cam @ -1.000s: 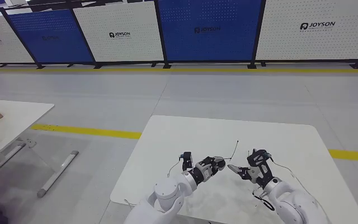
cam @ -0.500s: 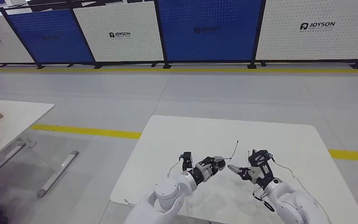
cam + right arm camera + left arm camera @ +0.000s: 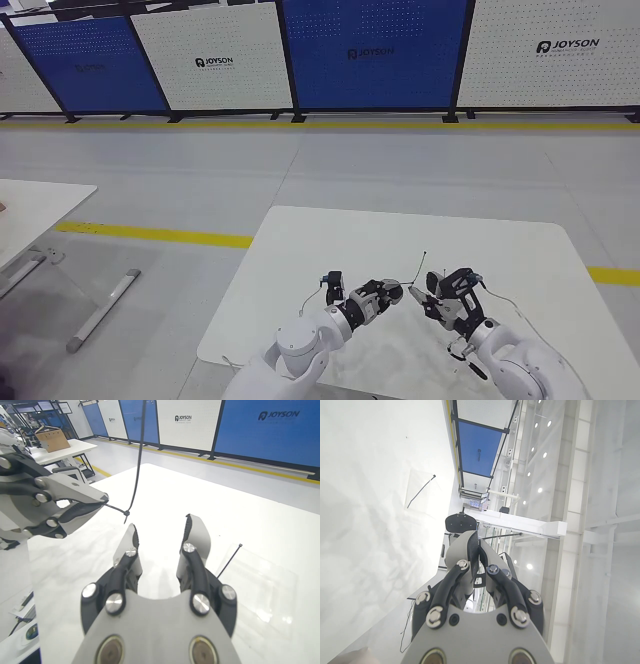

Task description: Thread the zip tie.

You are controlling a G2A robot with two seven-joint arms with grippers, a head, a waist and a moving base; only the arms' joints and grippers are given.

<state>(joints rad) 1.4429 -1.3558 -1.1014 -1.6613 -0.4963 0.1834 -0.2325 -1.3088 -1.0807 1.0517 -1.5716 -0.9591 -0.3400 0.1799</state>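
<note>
Over the white table (image 3: 330,240), I am keeping the left gripper (image 3: 98,502) clamped on the black zip tie (image 3: 135,487) just beside its head, with the strap rising upward. The right gripper (image 3: 161,525) is hovering near the head, jaws apart and holding nothing. A short tip seems to be poking below the head, though I cannot tell if it is threaded through. I judge threading to be under way, and the next move is calling for the right jaws to pinch that tip squarely. A second zip tie (image 3: 228,560) is lying on a clear sheet (image 3: 262,580) nearby.
</note>
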